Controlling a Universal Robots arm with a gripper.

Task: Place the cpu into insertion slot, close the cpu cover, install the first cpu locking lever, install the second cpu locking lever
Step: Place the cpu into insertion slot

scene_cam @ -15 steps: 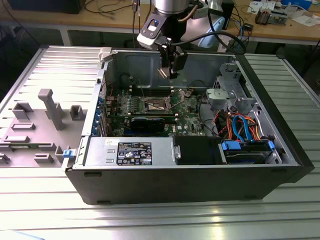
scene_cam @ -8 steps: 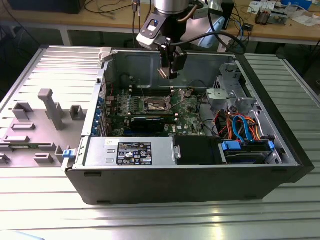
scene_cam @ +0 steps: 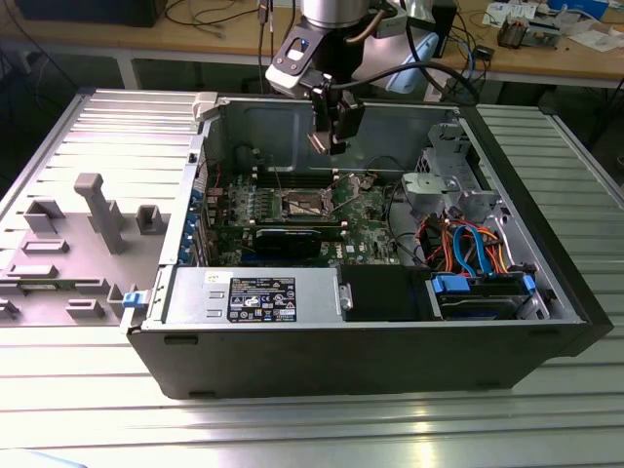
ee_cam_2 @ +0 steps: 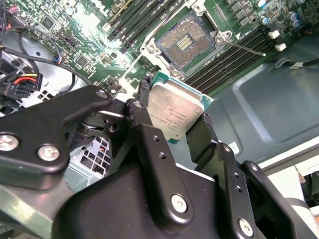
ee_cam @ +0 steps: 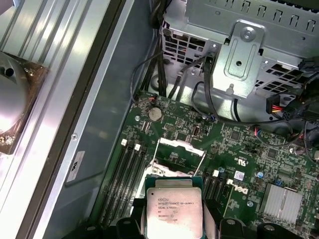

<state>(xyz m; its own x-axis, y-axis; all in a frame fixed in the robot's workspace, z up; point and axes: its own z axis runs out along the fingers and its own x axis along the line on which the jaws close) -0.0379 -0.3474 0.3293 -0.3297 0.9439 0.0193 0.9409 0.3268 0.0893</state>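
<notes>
Hovering w/ jaws pinching cpu (ee_cam_2: 175, 112) by its edges, above bare insertion slot (ee_cam_2: 185, 42) on mobo (ee_cam: 249, 149).

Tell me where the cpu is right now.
In the second wrist view, the cpu is gripped in the pincer, held above the motherboard near the bare socket.
</notes>
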